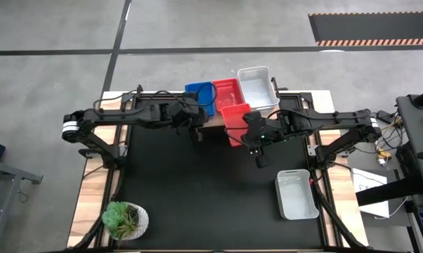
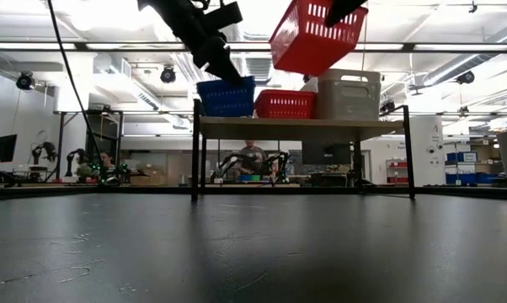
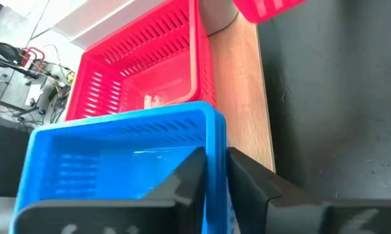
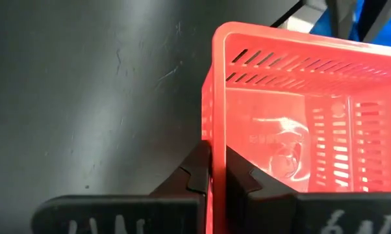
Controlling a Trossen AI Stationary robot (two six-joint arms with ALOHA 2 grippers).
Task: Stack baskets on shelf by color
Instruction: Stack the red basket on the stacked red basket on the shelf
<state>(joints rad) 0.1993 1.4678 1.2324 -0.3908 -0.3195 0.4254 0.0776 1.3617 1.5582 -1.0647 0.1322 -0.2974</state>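
two grippers are busy. my right gripper (image 4: 217, 170) pinches the thin rim of a red basket (image 2: 317, 35), up in the air at 6 o'clock from the shelf (image 2: 300, 126). my left gripper (image 3: 215, 172) pinches the blue basket (image 3: 124, 153) there. they look light and bendy, so i hold rims.

Count: red baskets 2, one on the shelf (image 1: 215, 121) at (image 1: 226, 93), one held aloft at (image 1: 235, 119). Blue basket (image 1: 199, 95): 1 (stacking within it cannot be told). White baskets 2: (image 1: 257, 87) on shelf, (image 1: 296, 194) on table (image 1: 197, 190). Potted plant (image 1: 124, 219): 1.
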